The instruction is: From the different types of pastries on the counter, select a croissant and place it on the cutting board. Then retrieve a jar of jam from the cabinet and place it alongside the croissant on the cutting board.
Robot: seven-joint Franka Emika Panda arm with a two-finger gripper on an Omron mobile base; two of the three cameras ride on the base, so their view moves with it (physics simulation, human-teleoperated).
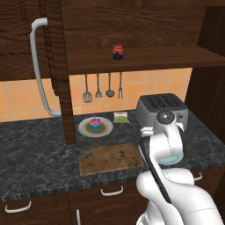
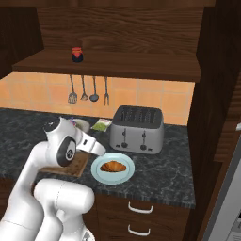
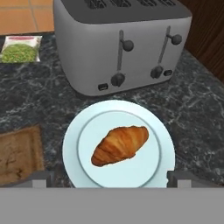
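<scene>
looking through the left base view, i see the cutting board (image 1: 110, 159) at centre on the dark tabletop (image 1: 35, 154), the cupcake (image 1: 95, 123) on a plate above it, and the jar of jam (image 1: 117, 52) on the cabinet (image 1: 145, 30) shelf near the top.

in the right base view, the croissant (image 2: 113, 166) lies on a pale blue plate (image 2: 113, 177) at centre, in front of the toaster (image 2: 137, 128).

in the hand view, the croissant (image 3: 120, 145) sits mid-frame on its plate, my jaws spread wide with finger tips (image 3: 40, 179) at the bottom corners, holding nothing.
</scene>
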